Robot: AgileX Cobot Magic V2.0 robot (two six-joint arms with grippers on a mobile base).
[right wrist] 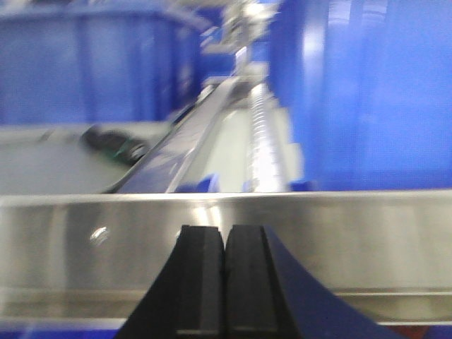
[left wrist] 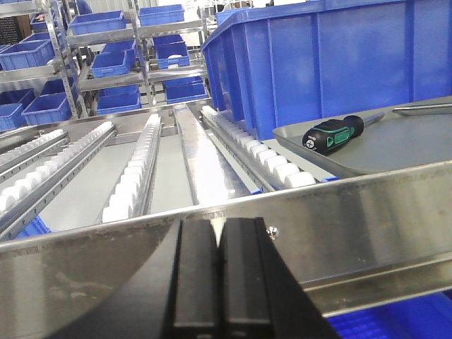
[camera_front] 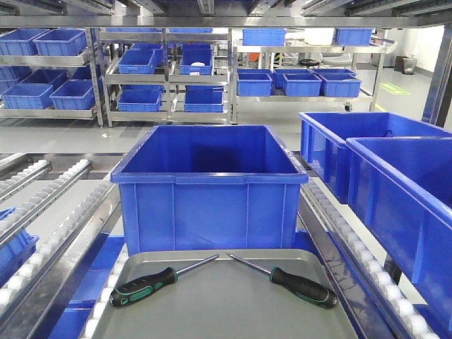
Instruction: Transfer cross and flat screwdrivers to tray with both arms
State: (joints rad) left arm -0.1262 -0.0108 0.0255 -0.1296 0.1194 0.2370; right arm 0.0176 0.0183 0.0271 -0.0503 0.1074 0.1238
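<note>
Warehouse aisle: steel racks of blue bins (camera_front: 152, 60) behind, roller conveyor lanes (camera_front: 49, 205) in front, one large blue bin (camera_front: 210, 182) at centre.

Item 1, grey metal tray (camera_front: 233, 304): lies just before the large bin, between the roller lanes.

Items 2 and 3, left screwdriver (camera_front: 145, 284) and right screwdriver (camera_front: 304, 286): both lie flat inside the tray, shaft tips angled toward each other, apart.

Task status: judged complete or nearly so; both tools rest in the tray, and nothing appears left to carry.

Left gripper (left wrist: 219, 282): fingers pressed together, holding nothing, low behind a steel rail (left wrist: 353, 212).

Right gripper (right wrist: 226, 282): fingers pressed together, empty, likewise behind a rail; that view is blurred.
</note>
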